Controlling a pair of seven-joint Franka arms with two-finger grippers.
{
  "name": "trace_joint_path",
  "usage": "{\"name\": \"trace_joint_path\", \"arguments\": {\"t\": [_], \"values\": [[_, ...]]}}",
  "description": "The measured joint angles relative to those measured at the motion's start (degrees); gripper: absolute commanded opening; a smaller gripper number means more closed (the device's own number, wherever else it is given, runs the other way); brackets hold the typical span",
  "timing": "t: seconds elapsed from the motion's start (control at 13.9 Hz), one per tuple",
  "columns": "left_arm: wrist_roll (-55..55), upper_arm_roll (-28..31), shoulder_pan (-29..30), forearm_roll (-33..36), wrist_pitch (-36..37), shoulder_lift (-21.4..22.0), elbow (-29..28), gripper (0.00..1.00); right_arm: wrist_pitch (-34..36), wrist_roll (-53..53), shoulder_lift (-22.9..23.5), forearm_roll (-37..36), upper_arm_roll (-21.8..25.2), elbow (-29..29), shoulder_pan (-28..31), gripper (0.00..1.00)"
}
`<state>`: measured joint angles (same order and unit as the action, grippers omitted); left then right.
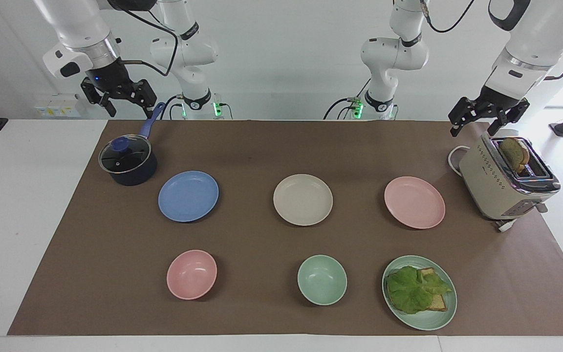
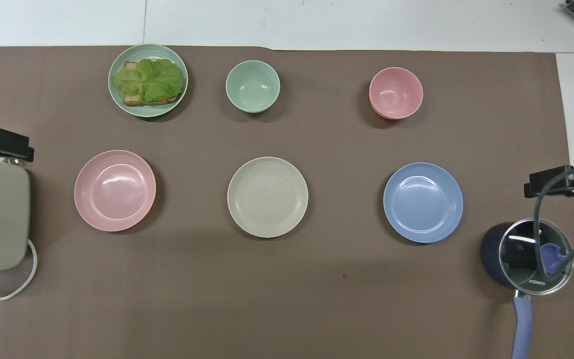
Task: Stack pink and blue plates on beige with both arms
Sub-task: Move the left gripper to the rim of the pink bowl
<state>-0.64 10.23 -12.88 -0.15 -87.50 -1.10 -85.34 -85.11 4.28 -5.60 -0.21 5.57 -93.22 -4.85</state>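
With nothing stacked yet | left hand (image 1: pixel 487 119) wide over toaster (image 1: pixel 506 183); right hand (image 1: pixel 119 98) wide over pot (image 1: pixel 128 161) | next: grip pink plate (image 1: pixel 414 202), blue plate (image 1: pixel 188 195); set on beige plate (image 1: pixel 303 199)

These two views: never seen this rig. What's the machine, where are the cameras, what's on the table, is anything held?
Two white robot arms stand at one end of a table. The facing view looks at them from across the table; the overhead view looks down from above their own end, so the sides swap between views.

The left gripper hangs open over the toaster, which has bread in its slot. The right gripper hangs open over the lidded pot. Neither holds anything.

On the brown mat, a row nearer to the robots: blue plate, beige plate, pink plate, all apart and unstacked. A row farther from them: pink bowl, green bowl, and a green plate with bread and lettuce.
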Motion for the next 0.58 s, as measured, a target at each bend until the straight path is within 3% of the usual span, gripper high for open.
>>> {"name": "trace_joint_path", "arguments": {"t": [0.58], "values": [[0.29, 0.66, 1.23, -0.2, 0.08, 0.43, -2.27, 1.0, 0.0, 0.0, 0.0, 0.0, 0.0, 0.0, 0.0, 1.0]]}}
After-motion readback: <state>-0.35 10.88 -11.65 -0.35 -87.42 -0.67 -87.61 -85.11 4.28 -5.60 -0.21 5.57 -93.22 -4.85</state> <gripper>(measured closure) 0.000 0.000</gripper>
